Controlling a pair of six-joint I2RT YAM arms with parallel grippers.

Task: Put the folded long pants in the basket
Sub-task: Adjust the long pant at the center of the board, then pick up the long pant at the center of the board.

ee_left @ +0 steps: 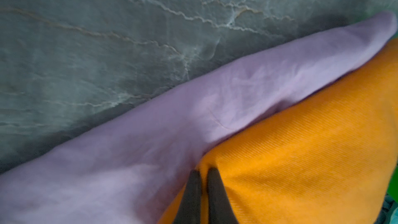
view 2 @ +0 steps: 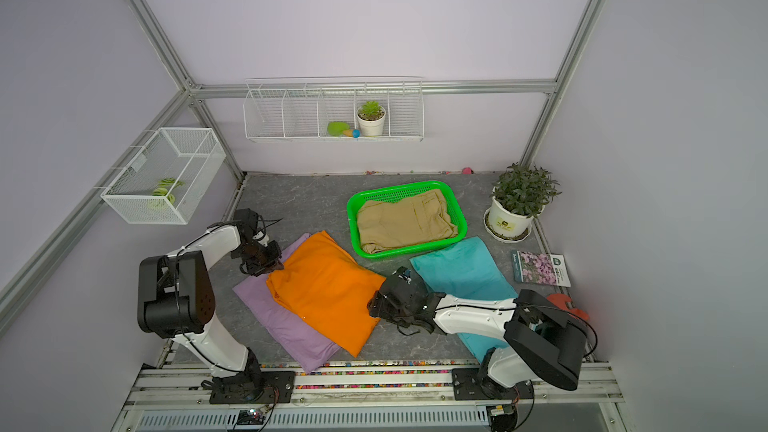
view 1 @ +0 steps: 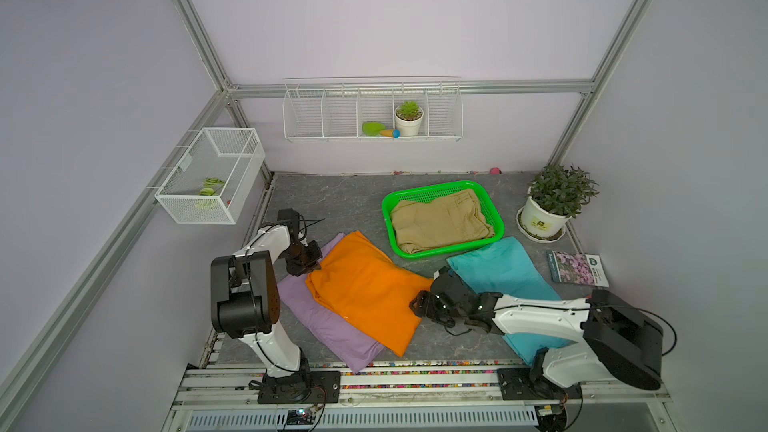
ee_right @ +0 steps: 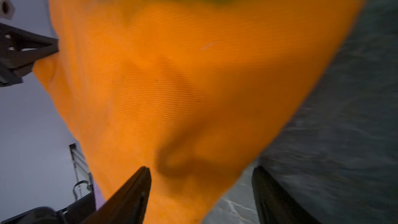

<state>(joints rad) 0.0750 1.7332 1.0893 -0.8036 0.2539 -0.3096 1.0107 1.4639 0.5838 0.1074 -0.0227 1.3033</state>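
**A:** Where were the orange pants point(view 1: 365, 288) at that moment?

**B:** Out on the table point(view 1: 332, 201), lying across the lilac pants point(view 1: 336, 324), with lilac cloth showing along the edge nearer the left arm. Nowhere near in the green basket point(view 1: 387, 222).

**A:** And the left gripper point(ee_left: 204, 170)?

**B:** Fingers pressed together, pinching the orange cloth right at its corner, where it met the lilac. In both top views it sat at the far left corner of the orange bundle.

**A:** The right gripper point(ee_right: 201, 168)?

**B:** Spread wide and gripping nothing! It was at the opposite edge of the orange pants. One finger was over the cloth, the other over bare table.

**A:** Anything in the basket?

**B:** The khaki pants point(view 1: 440, 220) lay flat inside and filled most of it. The teal pants point(view 1: 498, 268) lay on the table just beside the basket's near rim, running back under the right arm.
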